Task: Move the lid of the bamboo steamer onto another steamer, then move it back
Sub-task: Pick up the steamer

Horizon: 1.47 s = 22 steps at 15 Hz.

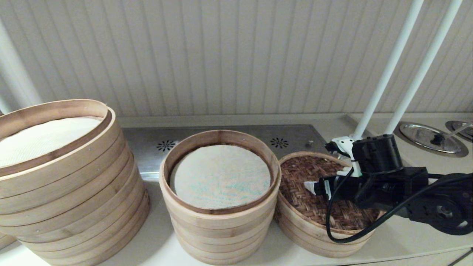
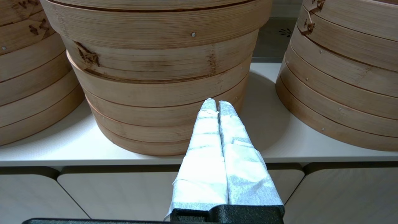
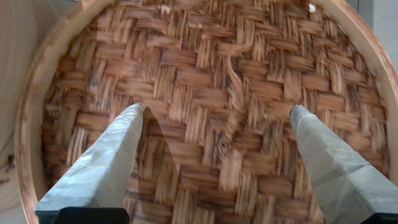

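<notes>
Right gripper (image 3: 214, 112) over round dark herringbone-woven bamboo lid (image 1: 310, 192), fingers wide apart, empty.
Left gripper (image 2: 217, 104) low before the desk (image 2: 77, 146), fingers pressed together.

The bamboo steamer lid (image 1: 301, 192) has a dark brown top of woven bamboo strips that looks rough, with a smooth pale bamboo band around it. The steamer stack (image 1: 220, 225) next to it is pale, smooth bamboo, and the liner (image 1: 220, 176) inside it looks like soft, matt cloth or paper. The big stack (image 1: 70, 207) is the same bamboo. The right gripper (image 3: 214, 112) has fingers wrapped in matt white tape. The back panel (image 1: 229, 138) is dull grey metal. The counter (image 2: 270, 124) is smooth and white.
</notes>
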### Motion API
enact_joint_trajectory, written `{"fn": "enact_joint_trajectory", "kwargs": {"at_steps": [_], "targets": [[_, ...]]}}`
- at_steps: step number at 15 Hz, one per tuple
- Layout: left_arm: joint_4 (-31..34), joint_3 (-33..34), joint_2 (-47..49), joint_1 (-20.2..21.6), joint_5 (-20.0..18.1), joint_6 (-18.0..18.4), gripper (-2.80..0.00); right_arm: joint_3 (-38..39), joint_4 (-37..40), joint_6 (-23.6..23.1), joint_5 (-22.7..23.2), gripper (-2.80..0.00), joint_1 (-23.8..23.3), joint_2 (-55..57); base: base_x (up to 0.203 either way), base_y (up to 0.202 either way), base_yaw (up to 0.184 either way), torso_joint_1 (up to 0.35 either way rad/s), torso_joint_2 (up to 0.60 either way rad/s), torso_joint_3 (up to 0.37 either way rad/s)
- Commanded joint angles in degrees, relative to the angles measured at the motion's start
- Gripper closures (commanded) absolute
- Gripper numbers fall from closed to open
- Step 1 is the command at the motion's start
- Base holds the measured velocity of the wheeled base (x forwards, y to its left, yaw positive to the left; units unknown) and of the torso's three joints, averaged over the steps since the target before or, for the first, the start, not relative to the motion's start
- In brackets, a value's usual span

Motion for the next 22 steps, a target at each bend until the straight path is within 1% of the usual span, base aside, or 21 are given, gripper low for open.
{"fn": "enact_joint_trajectory", "kwargs": {"at_steps": [1,2,3,4,17,22], "targets": [[0.0,0.0,0.0,0.0,0.0,0.0,0.00,0.0,-0.1,0.1,0.0,-2.80,-0.7,0.4,0.000,0.000,0.000,0.000,0.00,0.000],[0.0,0.0,0.0,0.0,0.0,0.0,0.00,0.0,-0.2,0.2,0.1,-2.80,-0.8,0.3,0.000,0.000,0.000,0.000,0.00,0.000],[0.0,0.0,0.0,0.0,0.0,0.0,0.00,-0.2,-0.3,1.0,0.0,-2.59,-0.9,0.6,0.000,0.000,0.000,0.000,0.00,0.000],[0.0,0.0,0.0,0.0,0.0,0.0,0.00,-0.2,-0.3,1.5,0.1,0.00,-1.0,0.6,0.000,0.000,0.000,0.000,0.00,0.000],[0.0,0.0,0.0,0.0,0.0,0.0,0.00,0.5,-1.9,1.8,0.3,0.00,-1.0,1.3,0.000,0.000,0.000,0.000,0.00,0.000],[0.0,0.0,0.0,0.0,0.0,-0.1,0.00,-1.9,-1.6,2.0,-0.1,0.00,-1.1,-3.1,0.000,0.000,0.000,0.000,0.00,0.000]]}}
